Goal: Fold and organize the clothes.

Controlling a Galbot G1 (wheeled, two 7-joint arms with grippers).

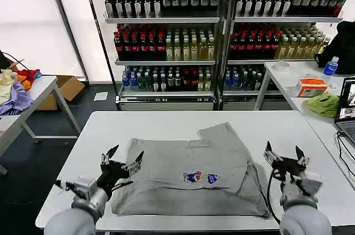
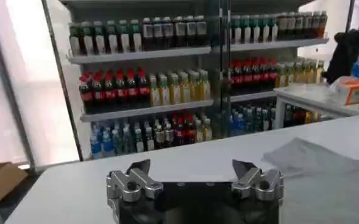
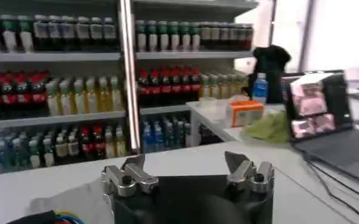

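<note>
Head view: a grey shirt (image 1: pixel 191 177) lies partly folded on the white tabletop (image 1: pixel 166 121), print facing up near its middle, one sleeve folded across toward the far right. The left gripper (image 1: pixel 123 160) sits at the shirt's left edge with its fingers (image 1: pixel 136 161) apart; the inner fingertip is over the cloth edge, the outer one over bare tabletop, and neither touches the cloth. The right gripper (image 1: pixel 283 153) sits just beyond the shirt's right edge, fingers apart and pointing forward, not touching the cloth. Beyond both sets of fingers stand shelves (image 1: pixel 222 19) of bottles. Left wrist view: the left gripper (image 2: pixel 191 168) shows its fingers (image 2: pixel 139 168) spread wide with nothing between them; the shirt (image 2: pixel 316 170) lies on the tabletop (image 2: pixel 75 182) outside the fingers, on the side of the finger nearer the robot's middle and farther out. Right wrist view: the right gripper (image 3: pixel 185 165) also has its fingers (image 3: pixel 237 164) apart and empty; a corner of the shirt (image 3: pixel 75 198) lies beside and below the one finger, the tabletop (image 3: pixel 185 155) runs ahead between the fingertips, and a laptop (image 3: pixel 344 131) sits past the other finger.
</note>
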